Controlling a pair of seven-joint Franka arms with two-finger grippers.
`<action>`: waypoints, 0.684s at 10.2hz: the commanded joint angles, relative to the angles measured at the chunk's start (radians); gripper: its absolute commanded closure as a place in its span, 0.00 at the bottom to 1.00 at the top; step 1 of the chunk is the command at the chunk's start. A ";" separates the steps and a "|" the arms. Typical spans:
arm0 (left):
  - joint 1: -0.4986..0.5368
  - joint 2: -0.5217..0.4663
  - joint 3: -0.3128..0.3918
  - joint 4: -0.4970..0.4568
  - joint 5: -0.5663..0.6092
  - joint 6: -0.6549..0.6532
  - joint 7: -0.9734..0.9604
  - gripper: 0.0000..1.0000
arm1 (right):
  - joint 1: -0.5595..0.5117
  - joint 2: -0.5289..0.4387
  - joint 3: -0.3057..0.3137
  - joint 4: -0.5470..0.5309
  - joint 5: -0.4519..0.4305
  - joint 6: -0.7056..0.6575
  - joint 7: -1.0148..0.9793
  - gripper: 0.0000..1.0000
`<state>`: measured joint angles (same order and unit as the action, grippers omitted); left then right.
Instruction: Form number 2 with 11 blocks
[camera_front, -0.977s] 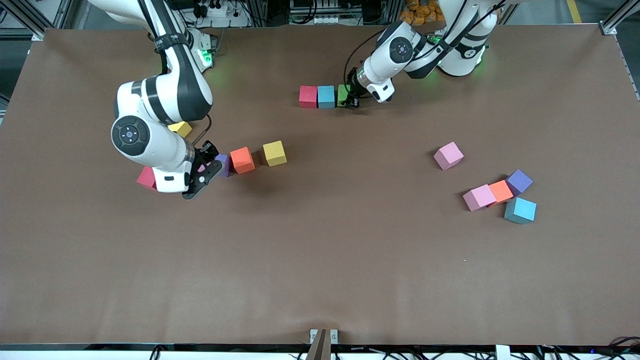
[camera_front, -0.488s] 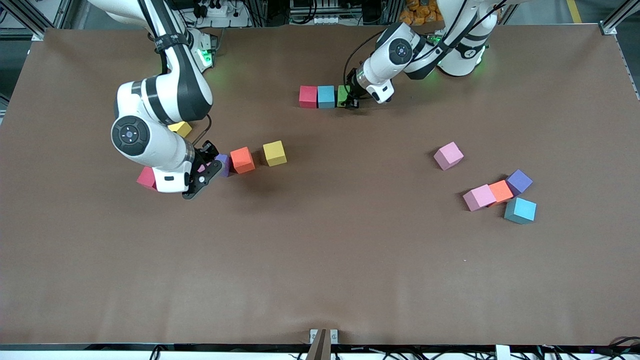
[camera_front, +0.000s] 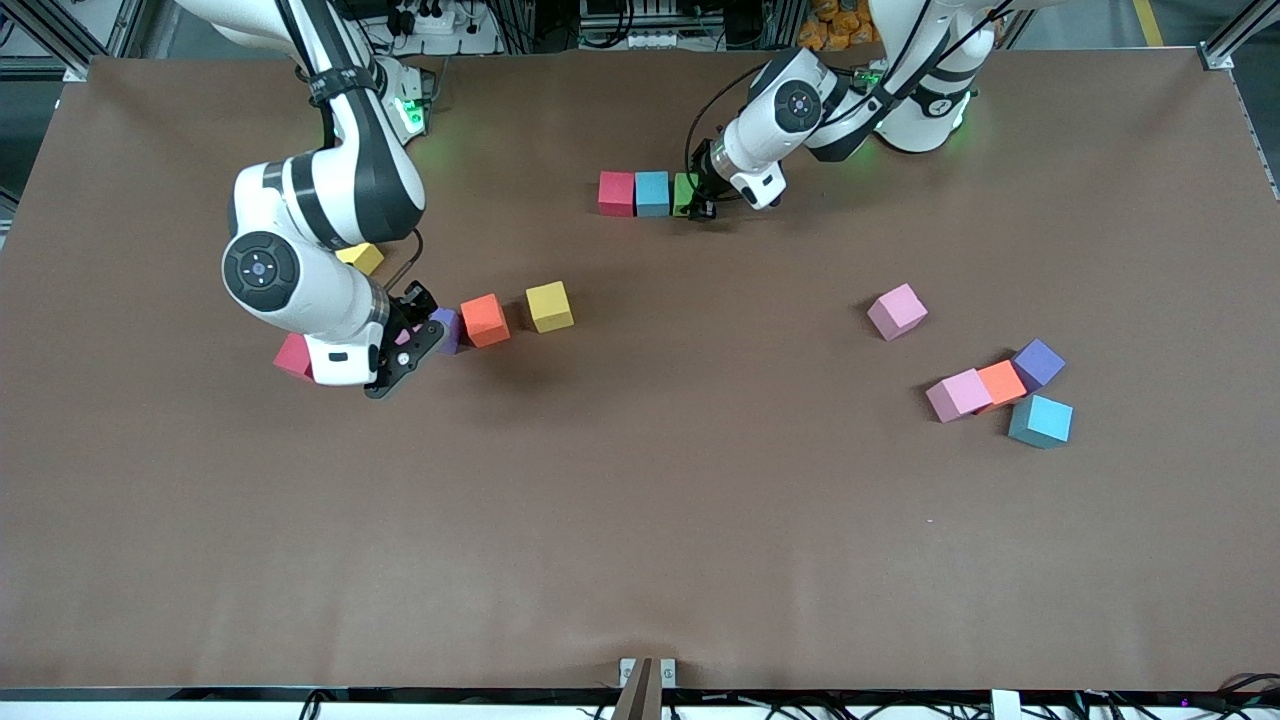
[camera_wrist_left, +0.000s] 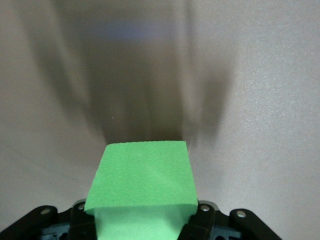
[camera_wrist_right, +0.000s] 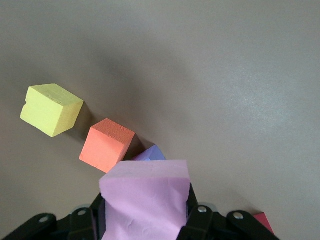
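Of the number 2, one straight row shows near the robots' bases: a red block (camera_front: 617, 193), a light blue block (camera_front: 652, 193) and a green block (camera_front: 684, 192) side by side. My left gripper (camera_front: 702, 196) is shut on the green block (camera_wrist_left: 142, 175) at the row's end toward the left arm. My right gripper (camera_front: 408, 342) is shut on a pink block (camera_wrist_right: 145, 200), well above the table beside a purple block (camera_front: 446, 328). An orange block (camera_front: 485, 319) and a yellow block (camera_front: 549, 306) follow in line.
A red block (camera_front: 293, 356) and a yellow block (camera_front: 362, 257) lie partly hidden by the right arm. Toward the left arm's end lie a lone pink block (camera_front: 897, 311) and a cluster of pink (camera_front: 958, 394), orange (camera_front: 1002, 382), purple (camera_front: 1039, 363) and light blue (camera_front: 1040, 420) blocks.
The left arm's wrist has come down slightly, keeping its hold on the green block. The right arm has not moved.
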<state>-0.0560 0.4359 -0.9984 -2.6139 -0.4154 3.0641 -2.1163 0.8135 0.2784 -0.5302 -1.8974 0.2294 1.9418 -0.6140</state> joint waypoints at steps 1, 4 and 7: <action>-0.031 0.018 0.027 0.011 -0.013 0.024 0.024 1.00 | -0.010 -0.008 0.007 -0.009 -0.005 0.006 0.003 1.00; -0.044 0.026 0.029 0.011 -0.013 0.035 0.024 1.00 | -0.010 -0.008 0.007 -0.009 -0.005 0.006 0.000 1.00; -0.062 0.033 0.052 0.017 -0.013 0.036 0.024 1.00 | -0.011 -0.008 0.007 -0.014 -0.005 0.008 -0.003 1.00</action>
<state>-0.0982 0.4515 -0.9601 -2.6112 -0.4154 3.0814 -2.1153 0.8135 0.2783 -0.5302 -1.8980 0.2294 1.9419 -0.6140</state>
